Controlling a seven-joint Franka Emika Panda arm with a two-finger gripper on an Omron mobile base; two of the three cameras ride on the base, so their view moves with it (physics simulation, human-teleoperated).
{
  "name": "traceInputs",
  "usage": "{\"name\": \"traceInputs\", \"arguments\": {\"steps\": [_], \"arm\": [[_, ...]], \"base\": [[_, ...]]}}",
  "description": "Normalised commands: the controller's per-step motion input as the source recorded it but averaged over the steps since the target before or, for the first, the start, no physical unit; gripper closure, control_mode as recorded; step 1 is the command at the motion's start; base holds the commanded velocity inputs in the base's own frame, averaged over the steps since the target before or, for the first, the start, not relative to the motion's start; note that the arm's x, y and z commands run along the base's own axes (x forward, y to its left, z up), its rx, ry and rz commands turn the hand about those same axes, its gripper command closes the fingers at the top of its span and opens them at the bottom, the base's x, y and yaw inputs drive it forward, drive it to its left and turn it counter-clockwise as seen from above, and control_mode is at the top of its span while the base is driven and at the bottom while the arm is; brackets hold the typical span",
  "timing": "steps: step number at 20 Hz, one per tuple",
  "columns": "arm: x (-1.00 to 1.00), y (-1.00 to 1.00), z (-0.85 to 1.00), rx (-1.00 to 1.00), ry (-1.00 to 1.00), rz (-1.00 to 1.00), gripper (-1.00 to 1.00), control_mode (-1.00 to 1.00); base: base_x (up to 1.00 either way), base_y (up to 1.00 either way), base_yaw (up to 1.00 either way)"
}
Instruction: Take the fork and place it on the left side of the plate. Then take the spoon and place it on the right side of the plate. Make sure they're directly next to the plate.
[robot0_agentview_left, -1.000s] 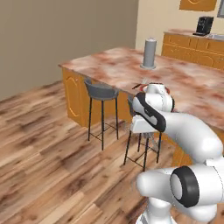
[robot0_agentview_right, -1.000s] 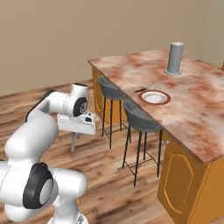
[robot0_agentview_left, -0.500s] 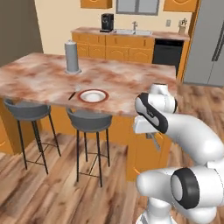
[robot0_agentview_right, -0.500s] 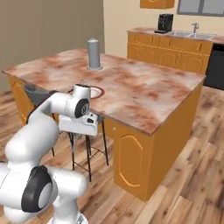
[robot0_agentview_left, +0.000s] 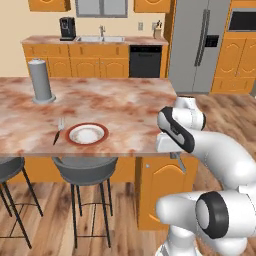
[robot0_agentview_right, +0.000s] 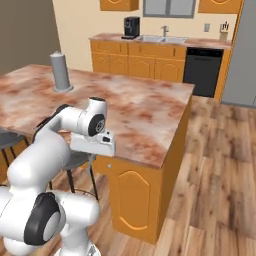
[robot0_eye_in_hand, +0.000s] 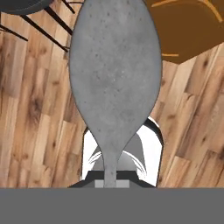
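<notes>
The plate, red-brown rimmed with a white centre, lies near the front edge of the marble island counter. The fork, silver head and black handle, lies just to the plate's left. My gripper hangs past the counter's front right edge, above the level of its top, and is shut on the spoon. In the hand view the spoon has its grey oval bowl pointing away from the gripper over the wooden floor. In the right base view the gripper sits in front of the counter edge.
A grey cylinder stands at the island's back left. Two bar stools stand under its front edge. Behind are a counter with a sink, a coffee machine, a dishwasher and a fridge. Open wooden floor lies to the right.
The whole picture has shifted as the base swung around the island, which now faces me with the plate at front left. The gripper stays shut on the spoon.
</notes>
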Motion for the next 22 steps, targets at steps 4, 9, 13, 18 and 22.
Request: {"name": "traceInputs", "arguments": {"steps": [4, 9, 13, 18, 22], "arm": [[0.00, 0.00, 0.00, 0.00, 0.00, 0.00, 1.00, 1.00], [0.00, 0.00, 0.00, 0.00, 0.00, 0.00, 1.00, 1.00], [0.00, 0.00, 0.00, 0.00, 0.00, 0.00, 1.00, 1.00], [0.00, 0.00, 0.00, 0.00, 0.00, 0.00, 1.00, 1.00], [0.00, 0.00, 0.00, 0.00, 0.00, 0.00, 1.00, 1.00]], "base": [[0.75, 0.36, -0.30], [0.58, 0.24, -0.19], [0.29, 0.24, -0.09], [0.00, 0.03, 0.00], [0.00, 0.00, 0.00]]}}
